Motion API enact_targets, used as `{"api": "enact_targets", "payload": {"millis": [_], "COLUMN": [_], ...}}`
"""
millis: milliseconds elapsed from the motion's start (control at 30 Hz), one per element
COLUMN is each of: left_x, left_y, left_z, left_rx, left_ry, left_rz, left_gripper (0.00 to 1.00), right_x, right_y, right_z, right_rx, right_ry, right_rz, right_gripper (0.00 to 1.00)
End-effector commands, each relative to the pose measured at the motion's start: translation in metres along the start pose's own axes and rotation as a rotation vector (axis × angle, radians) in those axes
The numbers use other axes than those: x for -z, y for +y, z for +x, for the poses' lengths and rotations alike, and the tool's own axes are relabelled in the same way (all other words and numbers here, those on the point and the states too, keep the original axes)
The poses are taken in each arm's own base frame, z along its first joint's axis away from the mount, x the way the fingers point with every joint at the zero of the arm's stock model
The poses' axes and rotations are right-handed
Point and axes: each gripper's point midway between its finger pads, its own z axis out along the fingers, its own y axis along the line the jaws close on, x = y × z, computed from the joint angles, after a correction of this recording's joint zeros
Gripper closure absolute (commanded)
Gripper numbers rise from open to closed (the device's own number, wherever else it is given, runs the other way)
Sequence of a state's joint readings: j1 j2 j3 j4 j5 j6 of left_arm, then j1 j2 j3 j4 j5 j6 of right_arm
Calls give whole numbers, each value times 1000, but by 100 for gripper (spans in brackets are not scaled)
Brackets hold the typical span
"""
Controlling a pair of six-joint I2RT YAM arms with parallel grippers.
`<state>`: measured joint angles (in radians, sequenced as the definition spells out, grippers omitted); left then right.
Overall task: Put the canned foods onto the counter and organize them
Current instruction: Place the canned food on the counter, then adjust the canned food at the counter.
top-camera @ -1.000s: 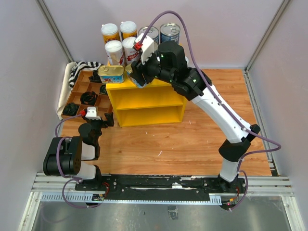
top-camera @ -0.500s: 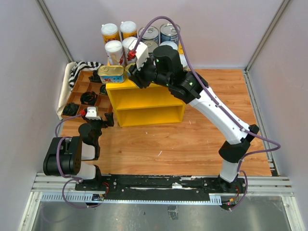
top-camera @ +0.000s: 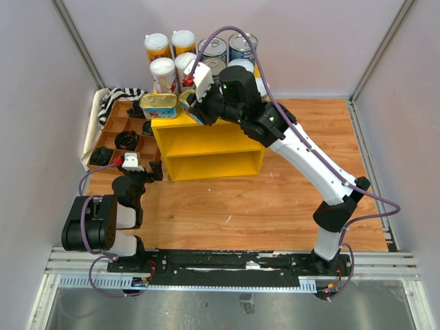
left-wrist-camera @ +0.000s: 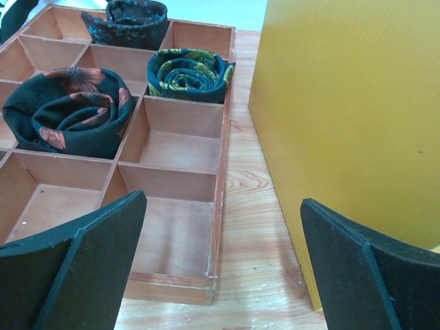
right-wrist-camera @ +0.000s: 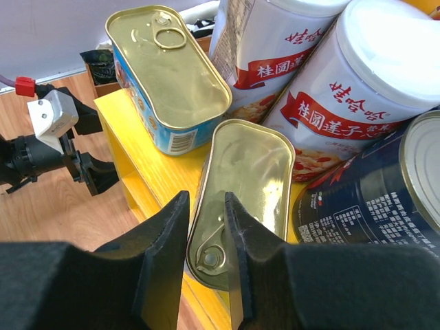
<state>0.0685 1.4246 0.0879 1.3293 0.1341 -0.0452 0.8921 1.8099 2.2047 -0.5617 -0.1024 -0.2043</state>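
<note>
The yellow counter (top-camera: 206,148) carries tins on its flat top. In the right wrist view, one gold-topped flat tin (right-wrist-camera: 168,69) lies at the counter's (right-wrist-camera: 148,165) left corner. A second flat tin (right-wrist-camera: 251,179) lies beside it at the front edge. Tall white-lidded cans (right-wrist-camera: 392,55) and a dark silver-topped can (right-wrist-camera: 371,199) stand behind. My right gripper (right-wrist-camera: 206,203) pinches the second tin's near end with its fingers a narrow gap apart. My left gripper (left-wrist-camera: 223,261) is open and empty, low between the tray and the counter's side (left-wrist-camera: 344,103).
The brown divided tray (left-wrist-camera: 220,172) holds dark rolled cloths (left-wrist-camera: 69,110) left of the counter. A striped cloth (top-camera: 113,100) lies behind the tray. More cans (top-camera: 157,47) and silver-topped cans (top-camera: 242,42) stand at the counter's back. Grey walls enclose the table.
My right gripper lowered slightly and closed on the second flat tin. The left arm has not moved.
</note>
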Motion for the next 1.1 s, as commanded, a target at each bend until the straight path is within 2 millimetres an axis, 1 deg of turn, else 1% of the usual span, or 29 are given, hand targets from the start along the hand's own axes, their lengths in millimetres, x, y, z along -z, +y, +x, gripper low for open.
{"api": "enact_targets", "payload": {"millis": [0, 267, 333, 367, 400, 433, 567, 767, 867, 967, 1067], "left_x": [-4, -4, -4, -4, -4, -4, -4, -4, -4, -4, -3], "left_y": [-2, -2, -2, -2, -2, -2, -2, -2, -2, -2, -2], "left_z": [-9, -9, -9, -9, -9, -9, -9, -8, -9, -9, -8], "left_rx": [-16, -17, -17, -16, -16, -17, -16, -17, -16, -17, -16], "left_ry": [-30, -31, -30, -30, -29, -30, -30, -29, -29, -32, -29], "left_rz": [11, 11, 11, 12, 12, 11, 10, 11, 11, 12, 11], "left_gripper": [0, 0, 0, 0, 0, 0, 0, 0, 0, 0, 0], "right_x": [11, 19, 20, 21, 23, 23, 22, 17, 13, 4, -6], "right_y": [-15, -24, -23, -20, -17, -15, -2, 19, 31, 43, 54], "right_z": [6, 5, 2, -1, -5, -9, -26, -49, -58, -58, -57], "right_rx": [29, 50, 48, 46, 46, 50, 82, 133, 149, 173, 202], "right_ry": [20, 18, 8, -1, -10, -19, -59, -141, -178, -195, -212], "right_rz": [39, 54, 47, 34, 23, 17, -6, -72, -125, -193, -254], "right_gripper": [73, 73, 72, 68, 61, 57, 46, 44, 47, 48, 44]}}
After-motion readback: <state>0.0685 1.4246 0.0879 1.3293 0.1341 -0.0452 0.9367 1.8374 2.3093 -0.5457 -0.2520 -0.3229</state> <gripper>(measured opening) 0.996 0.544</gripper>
